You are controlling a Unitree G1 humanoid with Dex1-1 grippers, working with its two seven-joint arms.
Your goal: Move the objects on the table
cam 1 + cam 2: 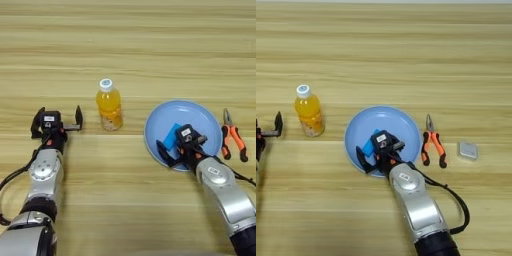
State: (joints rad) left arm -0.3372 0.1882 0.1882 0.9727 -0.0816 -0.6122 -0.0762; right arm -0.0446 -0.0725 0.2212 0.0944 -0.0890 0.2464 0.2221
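The right claw [378, 152] hangs over the round pale-blue plate [401, 122], fingers spread and gripping nothing, with the small flat bright-blue block [369, 145] lying on the plate between them. The block looks light, stiff and slick; pinch its long edges. The orange-and-black-handled metal pliers [432, 142] lie on the wooden counter [384, 60] beyond the claw's right side, heavier; grip those at the handles. The left claw [56, 121] rests released, far left

No readable text anywhere: the label on the orange juice bottle [109, 106] is too small to make out, and the white stickers atop the left gripper [56, 123] and right gripper [181, 148] carry illegible marks.
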